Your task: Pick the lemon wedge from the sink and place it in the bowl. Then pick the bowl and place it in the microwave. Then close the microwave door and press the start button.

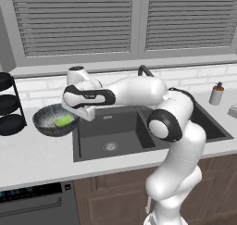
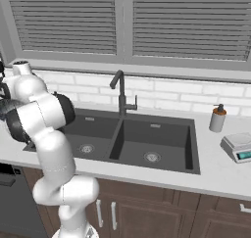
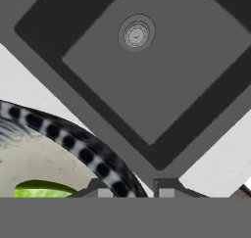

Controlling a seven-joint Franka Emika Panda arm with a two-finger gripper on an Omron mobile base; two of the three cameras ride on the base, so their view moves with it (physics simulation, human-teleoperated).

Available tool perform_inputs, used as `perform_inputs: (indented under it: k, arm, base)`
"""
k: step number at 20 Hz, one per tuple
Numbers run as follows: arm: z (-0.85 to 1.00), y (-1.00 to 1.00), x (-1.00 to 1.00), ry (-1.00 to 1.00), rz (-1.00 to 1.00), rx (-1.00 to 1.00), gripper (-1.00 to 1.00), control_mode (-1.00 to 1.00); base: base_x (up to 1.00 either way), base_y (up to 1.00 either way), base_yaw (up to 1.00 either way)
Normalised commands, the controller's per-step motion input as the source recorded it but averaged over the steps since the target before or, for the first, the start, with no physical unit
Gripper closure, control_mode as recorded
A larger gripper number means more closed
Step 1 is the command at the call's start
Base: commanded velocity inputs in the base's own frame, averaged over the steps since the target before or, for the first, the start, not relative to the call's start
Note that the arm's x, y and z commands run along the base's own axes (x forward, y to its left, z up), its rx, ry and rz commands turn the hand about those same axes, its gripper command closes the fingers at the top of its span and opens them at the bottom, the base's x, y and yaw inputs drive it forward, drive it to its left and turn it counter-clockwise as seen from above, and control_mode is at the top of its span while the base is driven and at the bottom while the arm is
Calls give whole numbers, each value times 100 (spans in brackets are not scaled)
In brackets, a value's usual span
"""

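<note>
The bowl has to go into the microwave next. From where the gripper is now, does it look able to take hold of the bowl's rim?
Probably yes. The gripper hangs right at the rim of the bowl, beside the sink. The rim passes between its fingers, and only the lemon wedge lies inside.

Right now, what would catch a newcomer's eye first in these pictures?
The white arm stretches left across the dark double sink, its gripper over the rim of the bowl on the counter. Inside the bowl lies the bright lemon wedge, the one vivid colour here.
</note>
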Motion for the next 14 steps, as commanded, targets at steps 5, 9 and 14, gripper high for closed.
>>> perform_inputs:
  k: [5, 9, 14]
  arm:
    - [41, -53, -30, 0, -41, 0, 100, -100]
    - [42, -58, -35, 0, -42, 0, 100, -100]
    - [36, -66, -37, 0, -48, 0, 100, -100]
  base:
    - [0, 0, 0]
    - [0, 0, 0]
    - [0, 0, 0]
